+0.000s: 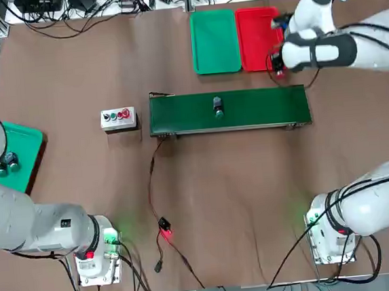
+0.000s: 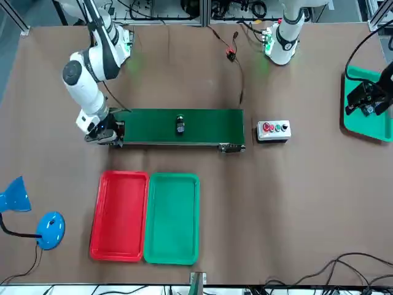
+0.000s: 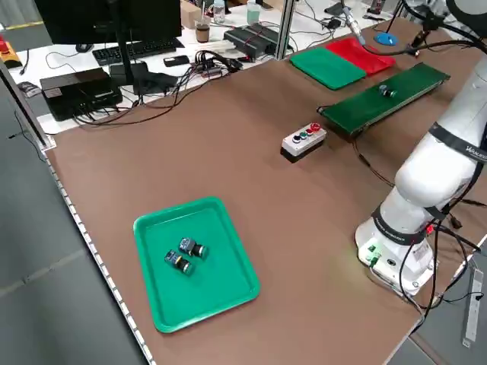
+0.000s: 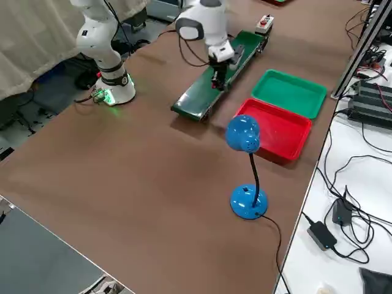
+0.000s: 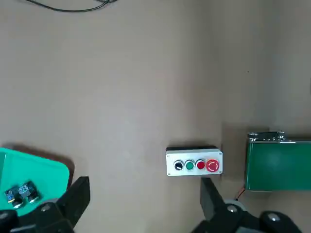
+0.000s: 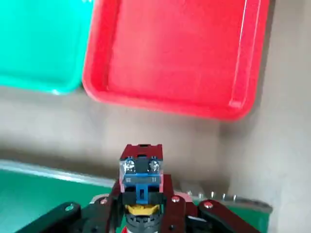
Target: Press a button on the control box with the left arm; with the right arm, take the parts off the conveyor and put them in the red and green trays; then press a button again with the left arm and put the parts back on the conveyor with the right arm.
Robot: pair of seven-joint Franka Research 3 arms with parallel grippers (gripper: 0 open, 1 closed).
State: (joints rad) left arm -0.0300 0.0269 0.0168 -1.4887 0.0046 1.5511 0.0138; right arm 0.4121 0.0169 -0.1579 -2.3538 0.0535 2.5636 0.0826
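Note:
The green conveyor (image 1: 259, 109) lies across the middle of the table, with one small dark part (image 1: 218, 107) at its centre. My right gripper (image 1: 278, 65) hangs by the conveyor's right end on the side facing the trays. It is shut on a red and blue part (image 6: 141, 167). Just beyond stand the red tray (image 1: 259, 38) and the green tray (image 1: 215, 41), both bare. The control box (image 1: 118, 118) sits left of the conveyor. My left gripper (image 2: 367, 101) is open and raised at the table's far left, away from the box.
Another green tray (image 3: 221, 293) at the left edge holds two small parts (image 3: 184, 255). A blue desk lamp (image 2: 37, 215) stands beyond the red tray. A cable with a red-lit plug (image 1: 165, 231) runs from the conveyor toward the bases.

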